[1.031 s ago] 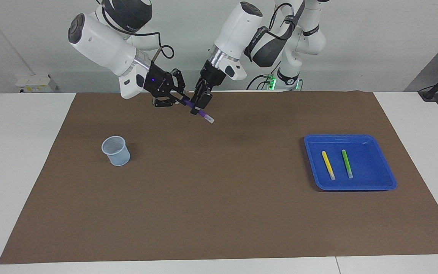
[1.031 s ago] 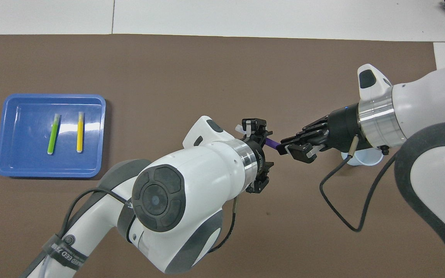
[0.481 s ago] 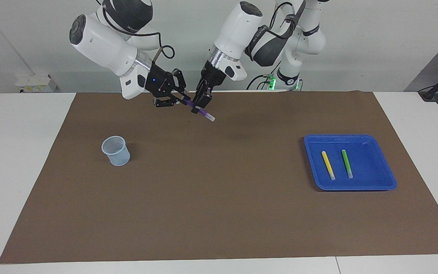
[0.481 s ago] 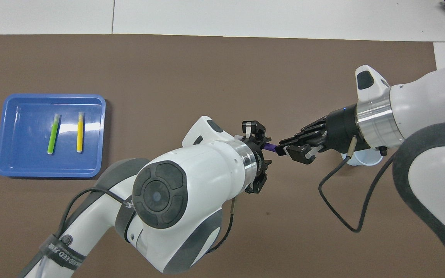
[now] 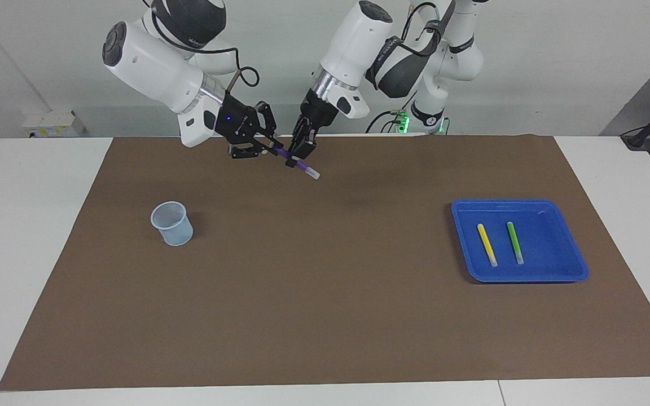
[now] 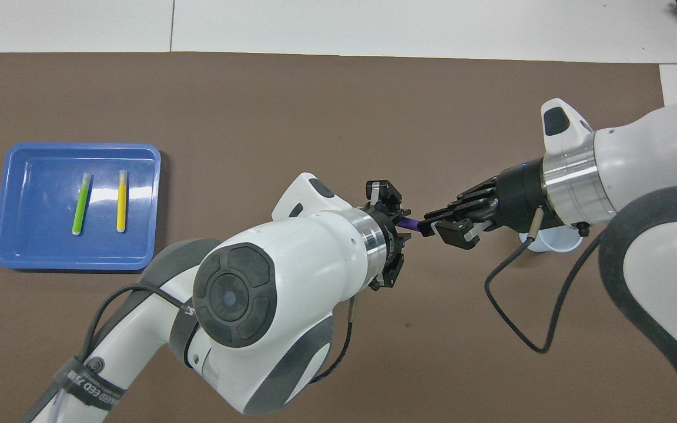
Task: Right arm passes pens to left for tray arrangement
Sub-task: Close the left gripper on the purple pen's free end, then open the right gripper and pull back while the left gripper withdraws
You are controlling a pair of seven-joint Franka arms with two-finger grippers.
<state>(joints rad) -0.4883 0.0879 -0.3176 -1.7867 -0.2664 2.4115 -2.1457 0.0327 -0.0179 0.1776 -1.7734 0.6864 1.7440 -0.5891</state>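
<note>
Left fingers (image 5: pixel 297 151) now closing on purple pen (image 5: pixel 302 167), right fingers (image 5: pixel 271 148) gripping it

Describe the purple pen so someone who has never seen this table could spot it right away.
Start at the brown mat and look above its edge nearest the robots, where the two arms meet in mid-air. The purple pen slants between the right end effector and the left end effector, pale tip lowest. The yellow pen and green pen lie in the blue tray; only this one is airborne.
</note>
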